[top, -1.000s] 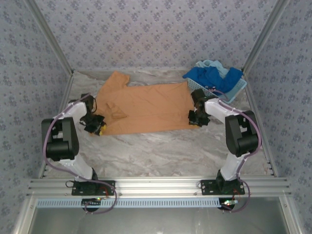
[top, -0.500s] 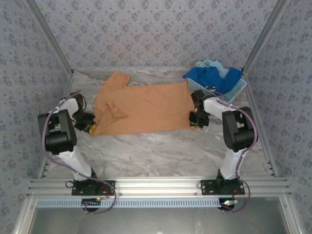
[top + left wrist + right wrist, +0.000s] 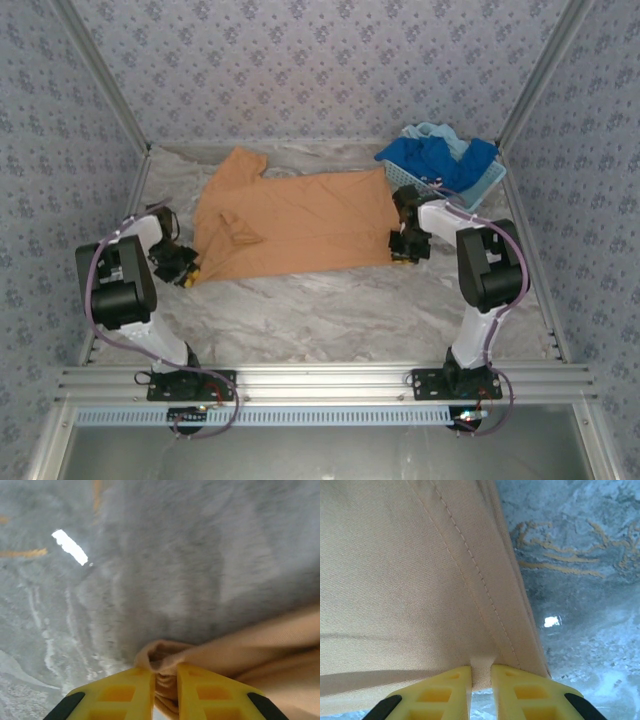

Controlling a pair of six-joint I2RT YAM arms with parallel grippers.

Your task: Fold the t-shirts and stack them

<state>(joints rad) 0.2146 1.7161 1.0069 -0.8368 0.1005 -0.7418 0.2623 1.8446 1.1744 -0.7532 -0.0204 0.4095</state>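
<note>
left gripper (image 3: 185, 268): jaws drawn nearly together, pinching a bunched corner of the orange-tan t-shirt (image 3: 290, 225). in the left wrist view the cloth is gathered into a small puckered fold between the yellow fingers (image 3: 120, 694). from there it runs off to the right of the fingertips. ahead of and to the left of those fingertips lies bare marbled table (image 3: 320, 310), blurred, with one bright glint on it. whether the pinched corner is lifted off the table cannot be told.

right gripper (image 3: 403, 250): jaws likewise nearly together, pinching the shirt's edge. in the right wrist view a narrow tab of cloth sits between its fingers (image 3: 435, 694). the cloth spreads smooth ahead of and to the left of the fingertips. a double-stitched seam (image 3: 470, 565) runs away from the grip point, and just right of it the cloth ends at a folded edge. right of that edge is bare table.

orange-tan t-shirt: lies spread on the table between the two grippers, held at opposite near corners. the body is mostly flat, with some creasing close to the left gripper. one sleeve points away beyond the left gripper, toward the far wall.

basket (image 3: 482, 187): light blue, beyond the right gripper and to its right, near but apart from it, in the far corner. a royal blue t-shirt (image 3: 430, 158) is heaped in it and hangs over the rim. a pale aqua t-shirt (image 3: 432, 131) lies behind that one.
</note>
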